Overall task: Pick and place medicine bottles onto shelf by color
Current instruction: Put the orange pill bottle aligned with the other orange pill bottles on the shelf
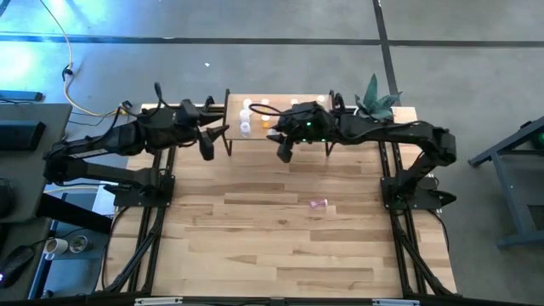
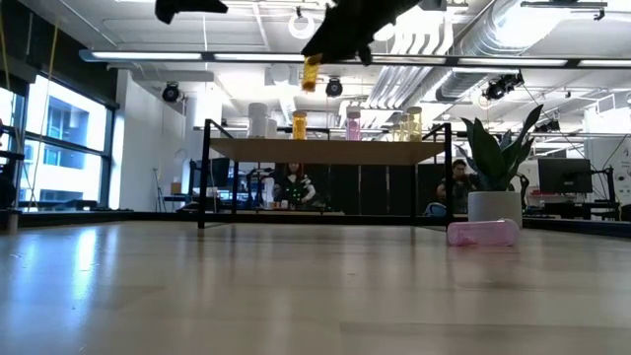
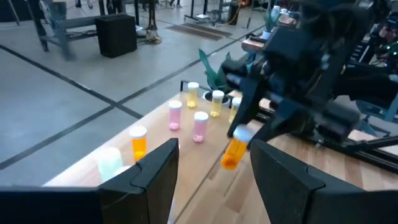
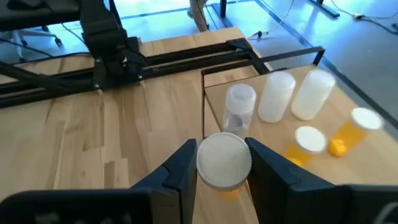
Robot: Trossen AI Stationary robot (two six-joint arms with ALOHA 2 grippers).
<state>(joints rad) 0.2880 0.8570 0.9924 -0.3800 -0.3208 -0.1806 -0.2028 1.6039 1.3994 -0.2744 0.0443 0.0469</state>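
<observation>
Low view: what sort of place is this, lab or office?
Likely an open-plan lab or workshop: exposed ceiling ducts, desks with a monitor and a seated person behind the shelf, and polished concrete floor.

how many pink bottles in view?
3. Two pink bottles stand on the shelf; a third lies on the tabletop. More may be hidden.
</observation>
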